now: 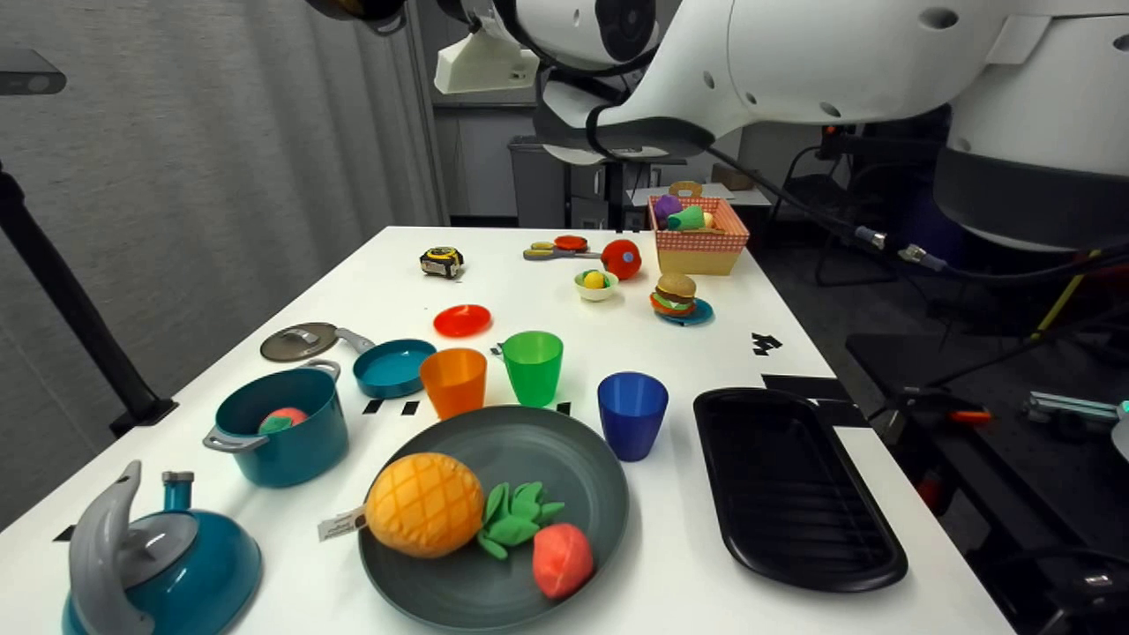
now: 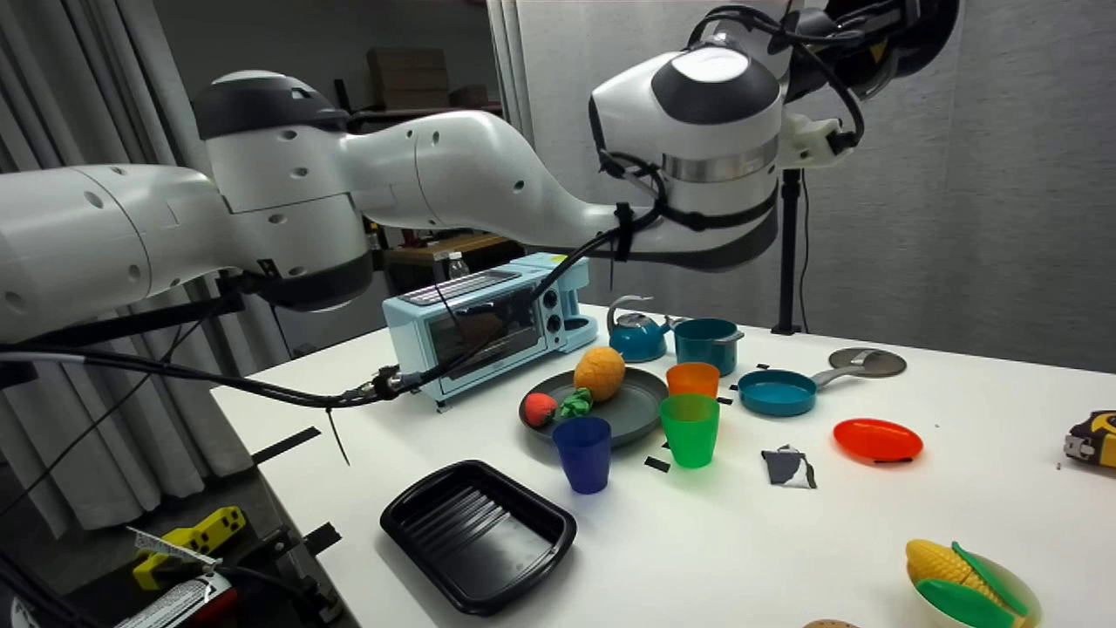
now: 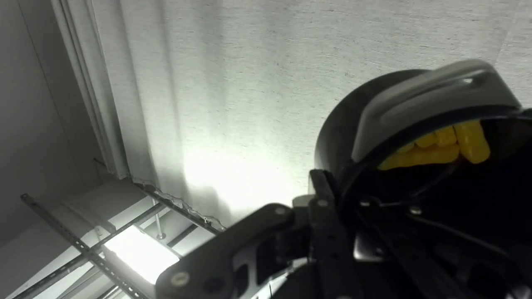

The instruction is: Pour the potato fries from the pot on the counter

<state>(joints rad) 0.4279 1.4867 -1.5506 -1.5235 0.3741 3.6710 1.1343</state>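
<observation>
The black pot (image 3: pixel 338 124) with a grey side handle is at the right of the wrist view. Several yellow fries (image 3: pixel 436 154) lie inside it. My gripper (image 3: pixel 341 187) is shut on the pot's rim, with the wall between its fingers. In an exterior view the pot (image 1: pixel 357 7) is partly cut off at the top edge, with a handle below it. In an exterior view a dark round shape that looks like the pot (image 2: pixel 928 35) is held high at the upper right. The white counter (image 1: pixel 529 291) is well below it.
On the counter stand a teal pot (image 1: pixel 291 441), a kettle (image 1: pixel 203 573), a grey plate (image 1: pixel 494 600) with a toy pineapple, orange, green (image 1: pixel 534 366) and blue cups, and a black tray (image 1: pixel 794 494). A toaster oven (image 2: pixel 488 323) stands at the back in an exterior view.
</observation>
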